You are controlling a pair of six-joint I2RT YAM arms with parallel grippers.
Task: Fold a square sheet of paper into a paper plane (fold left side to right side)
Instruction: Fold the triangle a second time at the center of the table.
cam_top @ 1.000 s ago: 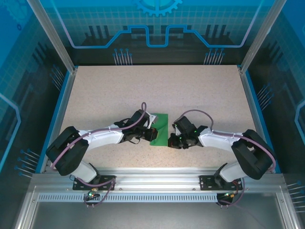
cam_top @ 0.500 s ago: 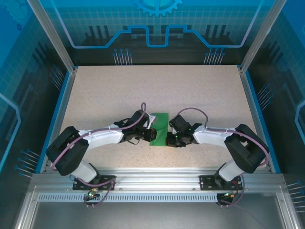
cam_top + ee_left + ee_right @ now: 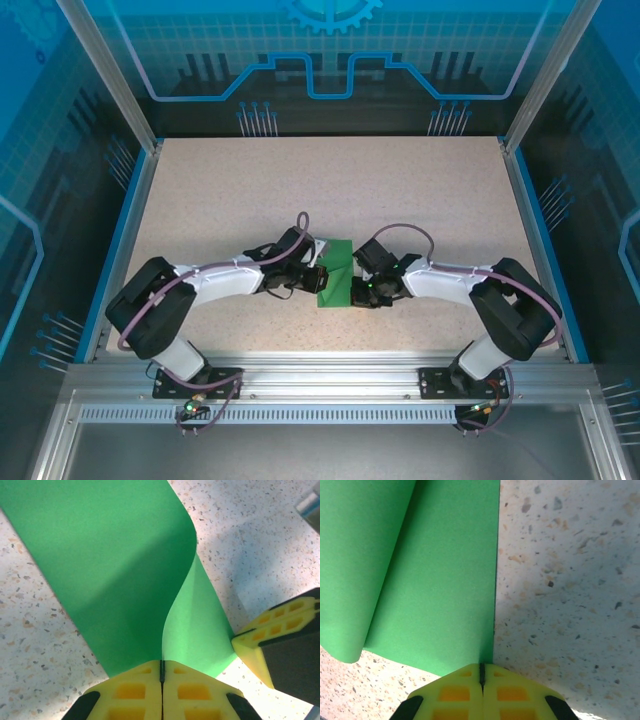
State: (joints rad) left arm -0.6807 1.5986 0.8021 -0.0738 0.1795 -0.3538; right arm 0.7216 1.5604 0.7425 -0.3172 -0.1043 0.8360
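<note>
Near the front middle of the table [image 3: 300,190], the square sheet of paper [image 3: 336,270] is lying between the two arms, and it is looking more like an upright strip than a square because one side is being carried across the other. This is the first fold, left side over to right side, and I judge it to be partway through: in the left wrist view the sheet [image 3: 100,555] is arching over in a soft, rounded loop rather than lying in a flat crease. The left gripper [image 3: 318,275] is sitting at the paper's left side with its fingers pressed tight together, and up close [image 3: 162,672] the paper's edge is running straight into the seam between them, so it is pinching the raised flap. The right gripper [image 3: 357,290] is sitting at the lower right of the sheet with its fingers pressed together too; in its own view [image 3: 481,672] the tip is meeting the paper's straight right edge [image 3: 445,580], though I cannot tell whether it is gripping paper or only bearing down beside it. What the next move seems to call for is bringing the held edge level with the right edge, corners matched, then flattening the loop into a sharp crease while the sheet is being kept from sliding.
</note>
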